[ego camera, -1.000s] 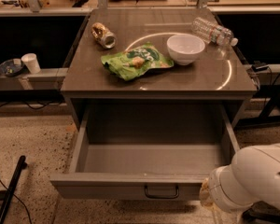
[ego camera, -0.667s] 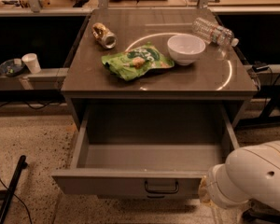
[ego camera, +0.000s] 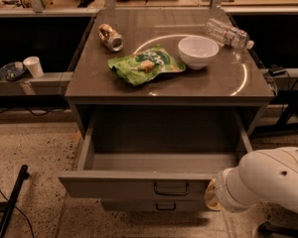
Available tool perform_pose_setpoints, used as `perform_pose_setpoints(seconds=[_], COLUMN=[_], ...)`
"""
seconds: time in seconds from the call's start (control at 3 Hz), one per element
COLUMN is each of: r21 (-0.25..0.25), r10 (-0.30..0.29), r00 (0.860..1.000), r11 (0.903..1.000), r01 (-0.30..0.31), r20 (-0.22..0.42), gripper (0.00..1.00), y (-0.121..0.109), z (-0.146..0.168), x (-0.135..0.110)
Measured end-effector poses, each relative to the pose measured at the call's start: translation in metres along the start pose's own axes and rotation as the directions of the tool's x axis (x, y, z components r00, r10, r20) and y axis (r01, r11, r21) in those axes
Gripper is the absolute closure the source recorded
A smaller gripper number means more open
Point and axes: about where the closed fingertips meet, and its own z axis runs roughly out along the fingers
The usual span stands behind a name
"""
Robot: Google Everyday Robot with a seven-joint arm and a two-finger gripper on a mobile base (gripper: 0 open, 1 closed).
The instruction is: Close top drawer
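Observation:
The top drawer [ego camera: 139,185] is a wide grey metal drawer, pulled out far from the cabinet and empty inside. Its flat front carries a small dark loop handle [ego camera: 171,189] at the centre. My white arm [ego camera: 268,180] comes in from the lower right. My gripper [ego camera: 212,196] sits against the right end of the drawer front, mostly hidden behind the arm's rounded wrist. The front of a lower drawer [ego camera: 159,206] with a like handle shows just beneath.
On the cabinet top [ego camera: 213,86] lie a green snack bag [ego camera: 144,64], a white bowl [ego camera: 198,51], a tipped can [ego camera: 111,37] and a plastic bottle [ego camera: 228,33]. A white cup [ego camera: 34,66] stands on a ledge at left. A dark pole [ego camera: 10,202] lies on the floor at left.
The drawer front has slid a little way back toward the cabinet, and my arm has moved with it. The lower drawer's handle now shows.

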Motion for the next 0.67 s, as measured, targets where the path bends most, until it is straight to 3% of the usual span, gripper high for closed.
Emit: perform_pose_setpoints(seconds=[0.33, 0.67], r21=[0.003, 0.002], r10=[0.01, 0.01], r00=[0.999, 0.999], r11=[0.9999, 0.9999], r01=[-0.01, -0.01], r20=[0.046, 0.05], gripper=[0.5, 0.27], y=[-0.0055, -0.0059], z=[0.0131, 0.0143], x=[-0.0025, -0.0027])
